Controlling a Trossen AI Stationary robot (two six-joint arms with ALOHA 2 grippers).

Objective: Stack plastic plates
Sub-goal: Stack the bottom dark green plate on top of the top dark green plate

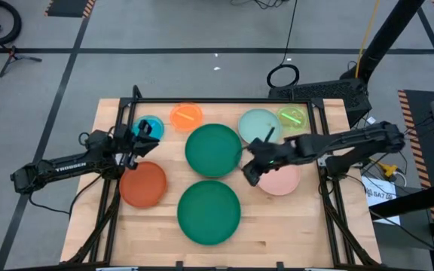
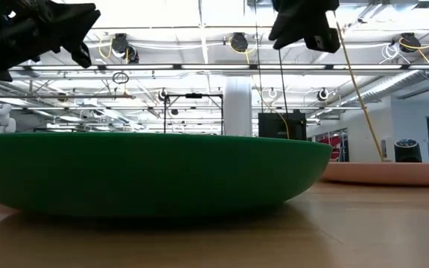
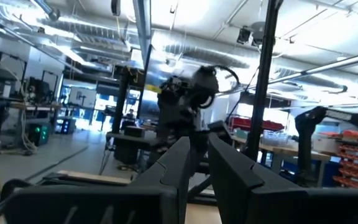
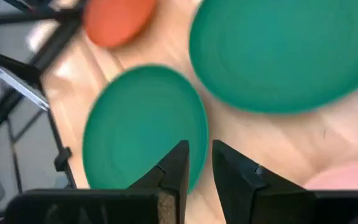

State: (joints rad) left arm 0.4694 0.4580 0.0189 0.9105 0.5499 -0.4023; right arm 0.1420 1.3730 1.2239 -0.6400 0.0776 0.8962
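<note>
Nearest you on the worktop (image 1: pixel 111 113) lies one large dark green plate (image 1: pixel 209 212), with the second dark green plate (image 1: pixel 213 150) just behind it. The orange-red plate (image 1: pixel 143 184) sits to their left and the pink plate (image 1: pixel 281 179) to their right. Farther back are the small blue plate (image 1: pixel 151 127), the orange plate (image 1: pixel 186 115), the pale mint plate (image 1: pixel 258 125) and the lime green plate (image 1: pixel 293 117). Nothing is stacked yet.

Your right gripper (image 4: pixel 196 163) hangs over the gap between the green plates and the pink one, its fingers only a narrow slot apart and empty. Your left gripper (image 3: pixel 197 155) hovers raised between the blue and orange-red plates, fingers likewise nearly closed, holding nothing.

These plates look light, stiff and slick, so expect them to slide. Pinch a rim edge, since the shallow bowl offers little else.
</note>
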